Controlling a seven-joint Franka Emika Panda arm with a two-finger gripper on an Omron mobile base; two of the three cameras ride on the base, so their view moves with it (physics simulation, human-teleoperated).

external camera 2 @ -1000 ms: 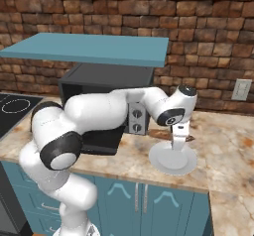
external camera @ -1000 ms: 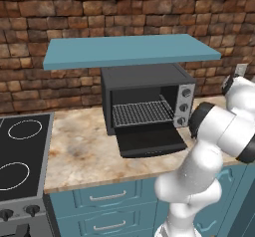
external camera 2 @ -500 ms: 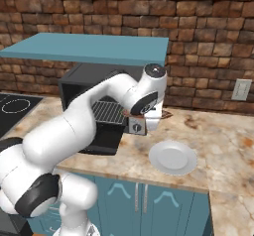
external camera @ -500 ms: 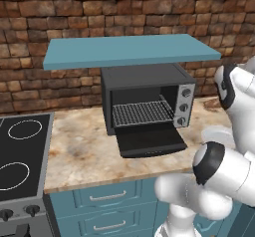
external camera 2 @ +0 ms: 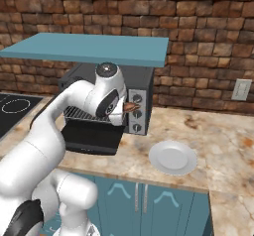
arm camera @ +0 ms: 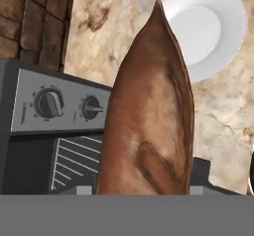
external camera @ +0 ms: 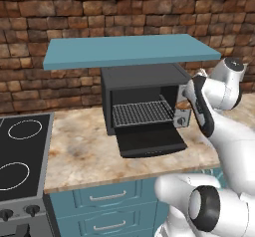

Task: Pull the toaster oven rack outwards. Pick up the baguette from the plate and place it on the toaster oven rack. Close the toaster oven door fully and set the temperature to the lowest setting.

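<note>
Beside one toaster oven (external camera 2: 106, 106), one baguette (arm camera: 151, 126).

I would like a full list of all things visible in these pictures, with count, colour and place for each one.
toaster oven: one, black with silver knob panel, on the counter below the shelves
toaster oven door: one, black, dropped open
toaster oven rack: one, silver wire, in the cavity
baguette: one, golden-brown, held in front of the knob panel
plate: one, white, bare, on the counter right of the oven
stovetop: one, black, left of the counter
shelves: two, teal, above the oven
gripper: one, closed on the baguette
</note>
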